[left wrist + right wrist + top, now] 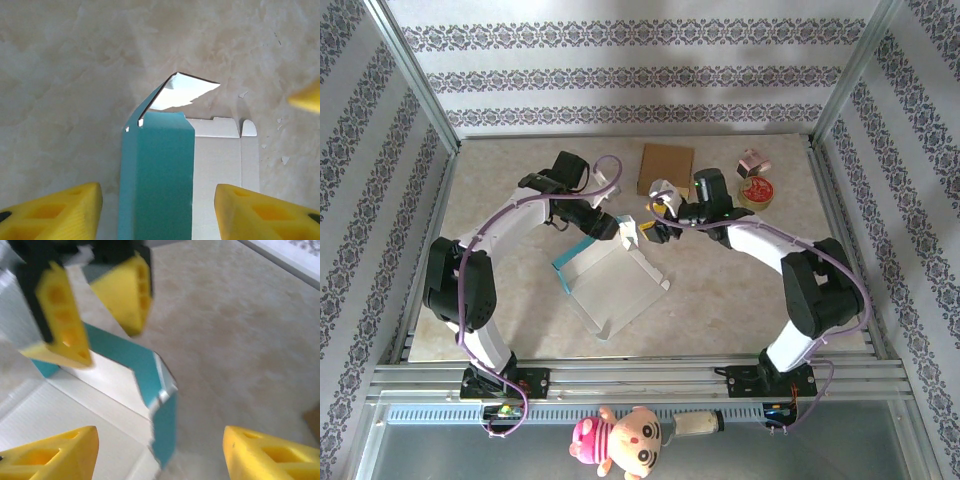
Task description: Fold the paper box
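Our left fingers are standing wide astride a raised wall of the white-and-teal paper box. Our right fingers are gaping empty beside its corner. On the beige desk it is sitting half-raised, and we are judging most folding undone.

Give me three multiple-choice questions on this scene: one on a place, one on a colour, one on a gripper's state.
1. Where does the brown card lie relative to the paper box? A inside it; B beyond it, on the table; C under it.
2. What colour is the box's raised wall outside? A red; B teal; C black.
3. How is the left gripper? A shut on the wall; B shut, empty; C open, astride the wall.
Answers: B, it lies flat past the box; B, the wall shows teal; C, both fingers stand clear of the wall.
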